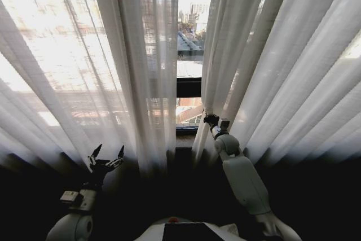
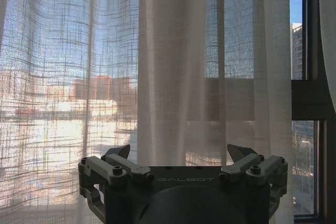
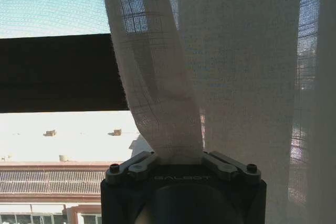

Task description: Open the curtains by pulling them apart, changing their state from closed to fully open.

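Clamped on the inner edge of the right curtain panel (image 1: pixel 282 66), the right gripper (image 1: pixel 217 122) pinches a fold of sheer fabric, whose pleats hang vertically. Low at left, the left gripper (image 1: pixel 106 155) hovers with fingers spread and empty, apparently just short of the left curtain panel (image 1: pixel 84 55). Between the panels, a narrow gap exposes the dark window frame (image 1: pixel 189 87) and city rooftops.
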`<state>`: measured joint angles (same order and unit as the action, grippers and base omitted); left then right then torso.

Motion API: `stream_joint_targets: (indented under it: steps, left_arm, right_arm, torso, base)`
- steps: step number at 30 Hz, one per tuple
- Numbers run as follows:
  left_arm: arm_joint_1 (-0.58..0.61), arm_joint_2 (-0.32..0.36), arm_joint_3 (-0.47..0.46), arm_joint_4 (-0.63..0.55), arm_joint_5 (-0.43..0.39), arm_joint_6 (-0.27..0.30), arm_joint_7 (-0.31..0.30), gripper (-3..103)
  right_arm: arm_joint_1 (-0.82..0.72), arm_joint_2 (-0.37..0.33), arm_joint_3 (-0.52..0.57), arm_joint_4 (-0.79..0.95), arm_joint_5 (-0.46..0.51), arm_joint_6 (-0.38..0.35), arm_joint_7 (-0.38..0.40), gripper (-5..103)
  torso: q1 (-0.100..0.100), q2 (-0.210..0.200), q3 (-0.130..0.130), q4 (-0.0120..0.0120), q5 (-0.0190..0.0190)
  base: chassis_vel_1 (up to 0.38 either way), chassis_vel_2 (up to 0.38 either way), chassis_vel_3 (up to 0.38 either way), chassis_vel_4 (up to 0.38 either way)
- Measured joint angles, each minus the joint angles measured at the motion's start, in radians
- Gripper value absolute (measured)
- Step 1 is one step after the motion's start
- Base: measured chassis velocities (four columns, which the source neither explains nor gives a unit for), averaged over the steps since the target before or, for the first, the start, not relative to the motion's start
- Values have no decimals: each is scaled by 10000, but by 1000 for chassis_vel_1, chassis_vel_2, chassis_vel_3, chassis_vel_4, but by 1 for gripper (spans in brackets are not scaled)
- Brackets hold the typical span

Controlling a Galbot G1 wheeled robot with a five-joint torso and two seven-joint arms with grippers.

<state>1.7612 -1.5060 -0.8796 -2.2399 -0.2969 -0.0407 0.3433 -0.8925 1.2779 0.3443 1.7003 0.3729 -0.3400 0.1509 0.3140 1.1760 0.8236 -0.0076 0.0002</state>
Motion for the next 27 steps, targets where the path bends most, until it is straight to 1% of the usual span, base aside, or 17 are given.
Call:
stream_joint_targets:
  steps: [5,12,21,27]
  left_arm:
    - [-15,15,-9,33,0,-1,6,100]
    - [-10,8,-2,58,5,-11,13,100]
    - [-11,-3,-1,47,14,-18,23,100]
    - [15,-19,2,47,31,-37,33,100]
  right_arm:
    - [1,9,23,10,12,-28,-12,0]
    - [-19,9,42,14,13,-30,-30,0]
    - [-18,-24,92,44,19,-30,-34,0]
    - [-33,-16,129,57,22,-30,-42,0]
  torso:
    - [0,0,0,0,0]
    - [-1,1,-1,1,-1]
    - [-1,0,0,-1,0]
    - [-1,0,0,0,0]
  base:
    - [-11,-9,6,9]
    - [-99,-118,110,101]
    - [-255,-219,252,237]
    - [-312,-326,309,322]
